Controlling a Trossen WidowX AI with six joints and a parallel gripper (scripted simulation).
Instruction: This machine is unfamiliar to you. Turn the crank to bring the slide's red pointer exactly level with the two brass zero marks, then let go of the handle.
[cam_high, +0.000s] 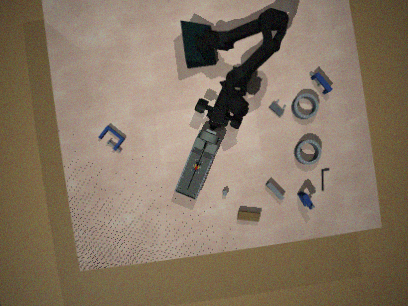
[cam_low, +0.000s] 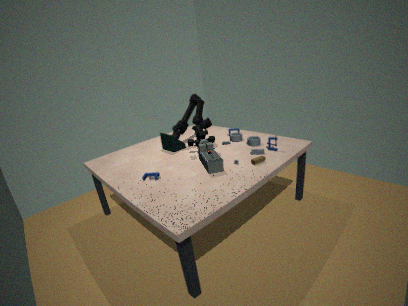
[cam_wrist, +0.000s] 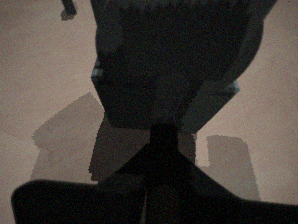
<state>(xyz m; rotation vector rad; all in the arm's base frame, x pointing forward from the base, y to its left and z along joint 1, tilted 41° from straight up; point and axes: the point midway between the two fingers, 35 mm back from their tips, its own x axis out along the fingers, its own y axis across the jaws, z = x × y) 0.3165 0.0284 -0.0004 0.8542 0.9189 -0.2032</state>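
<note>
The grey machine is a long box with a dark slot along its top. A tiny red pointer shows near the middle of the slot, with brass-yellow specks beside it. The pointer is too small to tell whether it is exactly level with the marks. My gripper is at the machine's end nearest the arm, shut on the crank handle. The handle is hidden by the fingers and deep shadow. The crank's dark underside fills the upper wrist view.
A dark green plate stands beside the arm. A blue clamp lies away from the machine on one side. On the other side are two grey rings, a brown block, a hex key and more clamps.
</note>
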